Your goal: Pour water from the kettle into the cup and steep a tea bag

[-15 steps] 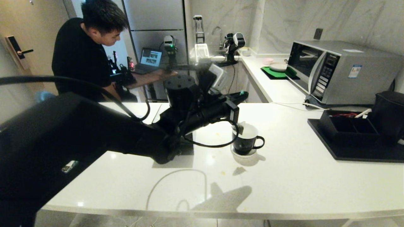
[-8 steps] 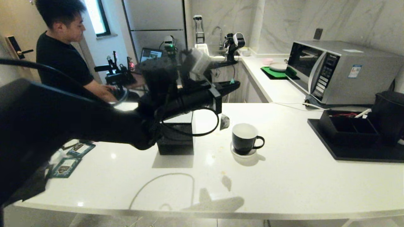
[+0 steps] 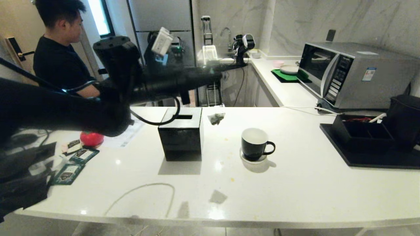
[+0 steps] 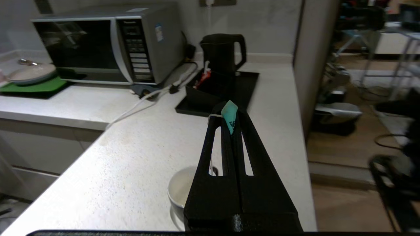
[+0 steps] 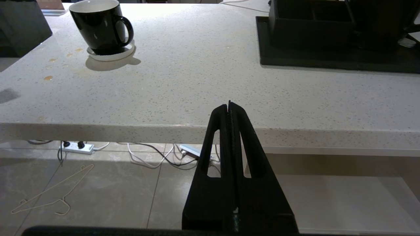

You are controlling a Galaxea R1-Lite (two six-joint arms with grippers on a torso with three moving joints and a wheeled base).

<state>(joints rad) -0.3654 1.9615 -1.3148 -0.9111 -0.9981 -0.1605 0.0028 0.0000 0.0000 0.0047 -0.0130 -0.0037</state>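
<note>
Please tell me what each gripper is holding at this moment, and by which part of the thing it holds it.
The left gripper is shut on the teal paper tag of the tea bag, which hangs below on its string. The right gripper is shut and holds nothing.

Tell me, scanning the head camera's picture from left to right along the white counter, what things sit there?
Teal sachets → red round object → black slotted box → cup → black compartment organizer → kettle.
</note>
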